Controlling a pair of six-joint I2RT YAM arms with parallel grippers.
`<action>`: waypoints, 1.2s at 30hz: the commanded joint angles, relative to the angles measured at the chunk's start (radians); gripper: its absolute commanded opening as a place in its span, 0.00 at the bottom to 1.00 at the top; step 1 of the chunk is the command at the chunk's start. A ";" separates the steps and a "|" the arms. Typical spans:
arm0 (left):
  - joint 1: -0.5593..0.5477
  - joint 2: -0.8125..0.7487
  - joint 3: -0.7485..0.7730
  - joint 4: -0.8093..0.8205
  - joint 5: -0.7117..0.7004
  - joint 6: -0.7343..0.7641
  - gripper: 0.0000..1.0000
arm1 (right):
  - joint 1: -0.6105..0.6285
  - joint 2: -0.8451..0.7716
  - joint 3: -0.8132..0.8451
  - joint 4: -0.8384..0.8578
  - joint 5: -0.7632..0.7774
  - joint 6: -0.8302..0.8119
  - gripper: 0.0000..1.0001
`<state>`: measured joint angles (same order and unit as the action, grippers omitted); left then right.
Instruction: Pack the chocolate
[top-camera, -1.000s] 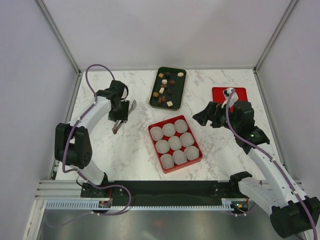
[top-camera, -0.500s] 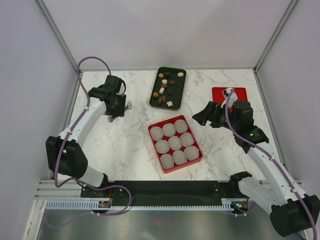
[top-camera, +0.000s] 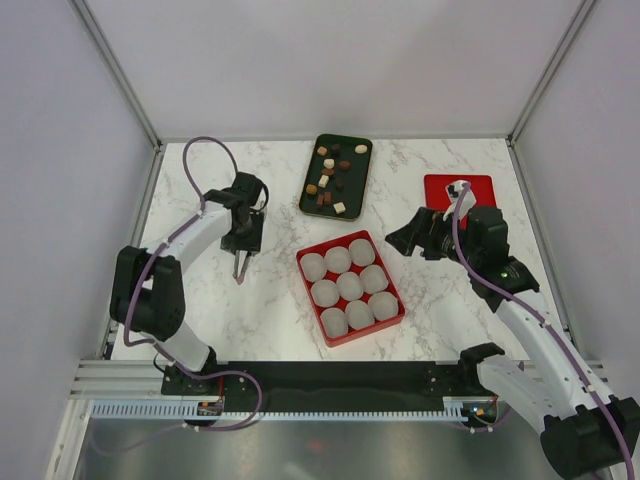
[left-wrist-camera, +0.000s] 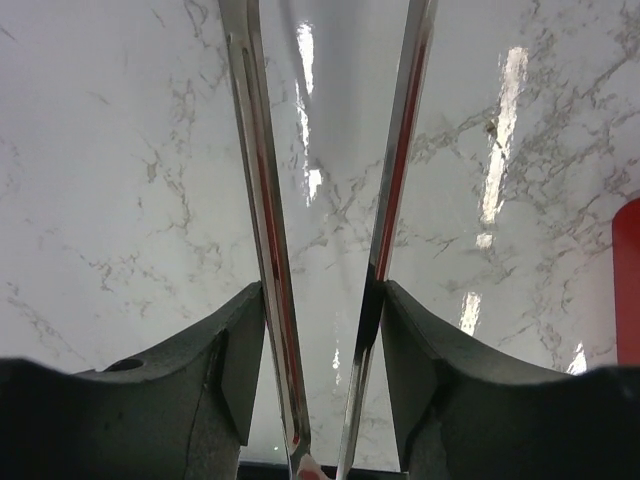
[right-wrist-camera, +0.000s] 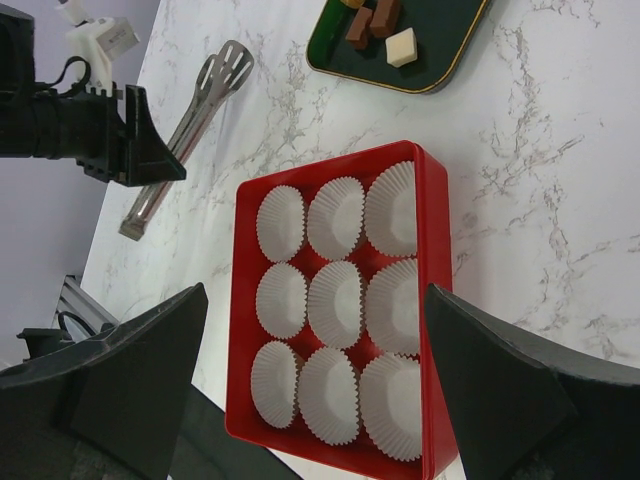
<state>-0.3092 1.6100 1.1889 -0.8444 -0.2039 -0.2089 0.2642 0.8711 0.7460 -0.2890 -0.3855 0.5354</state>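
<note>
The chocolate (top-camera: 332, 178), small brown, tan and cream pieces, lies on a dark green tray (top-camera: 352, 198) at the back; a few pieces (right-wrist-camera: 378, 25) show in the right wrist view. My left gripper (top-camera: 245, 240) (left-wrist-camera: 320, 300) is shut on metal tongs (top-camera: 242, 268) (left-wrist-camera: 262, 200) (right-wrist-camera: 190, 120) over the marble, left of the red box (top-camera: 398, 312). The tongs' two arms spread apart with nothing between them. My right gripper (top-camera: 408, 232) (right-wrist-camera: 315, 330) hangs open and empty, just right of the box.
The red box (right-wrist-camera: 238, 330) holds several empty white paper cups (top-camera: 349, 286). A flat red lid (top-camera: 475, 186) lies at the back right behind the right arm. Grey walls close in the table on three sides.
The left arm swung toward the back left with the tongs, then came forward and right again, nearer the red box. The right arm stayed put.
</note>
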 joint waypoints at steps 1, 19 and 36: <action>-0.025 0.039 -0.023 0.111 -0.018 -0.086 0.57 | 0.000 -0.017 -0.005 0.021 -0.019 0.006 0.98; -0.008 0.119 -0.144 0.266 0.077 -0.150 0.83 | -0.002 -0.034 0.015 -0.002 -0.012 -0.012 0.98; 0.018 0.113 -0.190 0.324 0.156 -0.149 0.86 | -0.003 -0.037 0.024 -0.010 -0.010 -0.005 0.98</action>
<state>-0.2920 1.7187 1.0279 -0.5903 -0.0978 -0.3302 0.2642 0.8516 0.7422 -0.3092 -0.3889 0.5308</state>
